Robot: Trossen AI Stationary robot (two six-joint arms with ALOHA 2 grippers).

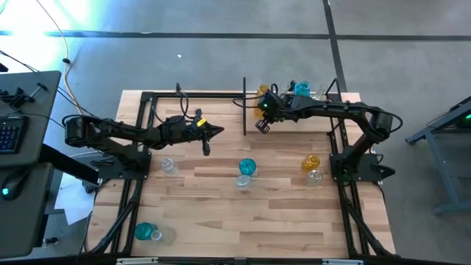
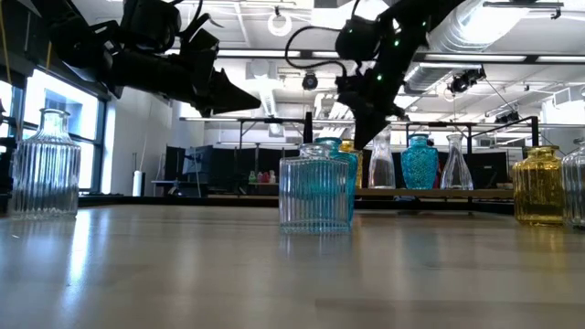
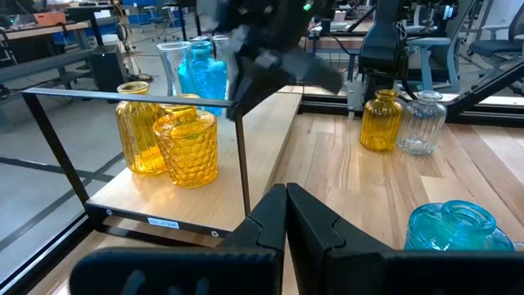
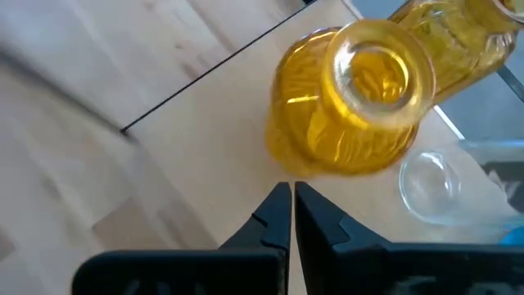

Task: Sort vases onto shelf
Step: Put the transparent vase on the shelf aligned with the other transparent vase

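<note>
The shelf (image 1: pixel 309 126) lies along the table's far edge, right of centre. On its board (image 3: pixel 164 201) stand two amber vases (image 3: pixel 187 147), a teal vase (image 3: pixel 201 78) and two clear ones (image 3: pixel 172 70). My right gripper (image 1: pixel 263 124) is shut and empty above the shelf's left end, its tips just beside an amber vase (image 4: pixel 352 98). My left gripper (image 1: pixel 213 132) is also shut and empty, raised over the table left of the shelf. Teal (image 1: pixel 247 167), amber (image 1: pixel 311 162) and clear (image 1: pixel 168 165) vases stand on the tabletop.
More vases stand on the table: a clear one (image 1: pixel 243 180) by the middle teal vase, a clear one (image 1: pixel 316 176) by the amber vase, and a teal (image 1: pixel 144 232) and clear pair near the near-left corner. A black post (image 1: pixel 245 103) marks the shelf's left end.
</note>
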